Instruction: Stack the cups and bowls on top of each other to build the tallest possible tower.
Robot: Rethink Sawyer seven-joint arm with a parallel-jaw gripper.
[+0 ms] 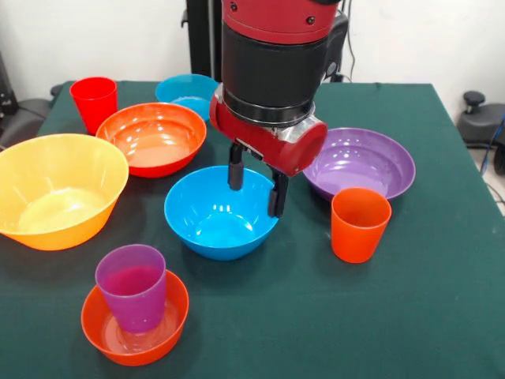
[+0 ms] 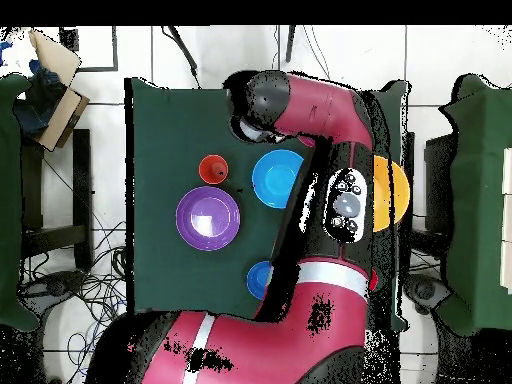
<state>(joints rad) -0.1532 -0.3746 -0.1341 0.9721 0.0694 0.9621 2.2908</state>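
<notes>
Left to right: yellow-orange bowl [image 1: 57,189], purple cup [image 1: 132,286] sitting in small orange bowl [image 1: 134,320]. Gripper [image 1: 256,186] fingers spread, high up on the near side of medium blue bowl [image 1: 217,213]. Pinch squarely, lift straight. Orange cup [image 1: 360,223] close by on the right, so watch it.

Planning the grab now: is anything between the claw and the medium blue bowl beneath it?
Nothing visible. The claw hangs open high up, on the near side of the medium blue bowl, whose inside is empty. The orange cup and purple bowl stand off to the side, apart from it.
</notes>
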